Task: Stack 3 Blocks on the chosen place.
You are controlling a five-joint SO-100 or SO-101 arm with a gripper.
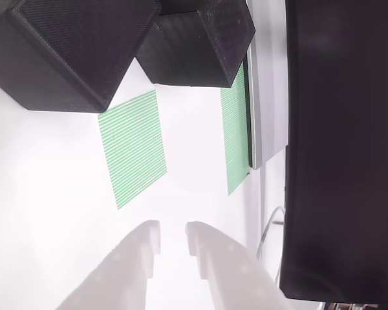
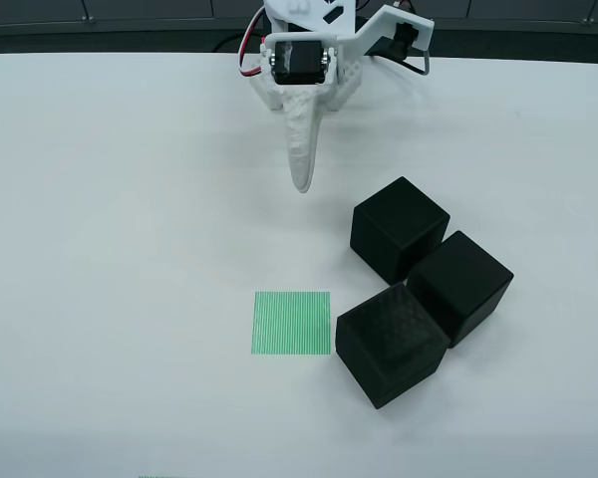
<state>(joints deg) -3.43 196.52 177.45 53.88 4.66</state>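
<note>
Blocks [image 2: 429, 289] well apart from tool [image 2: 301, 182]

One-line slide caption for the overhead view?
White hand poised behind three unstacked black blocks beside the bare striped patch.

From above we see three black cubes clustered on the white worktop [image 2: 130, 249]: the rear cube [image 2: 399, 229], the right cube [image 2: 460, 287] and the front cube [image 2: 391, 345], each touching a neighbour. The striped green patch [image 2: 292, 322] lies bare just beside the front cube. The white gripper [image 2: 301, 183] points down, apart from them.
</note>
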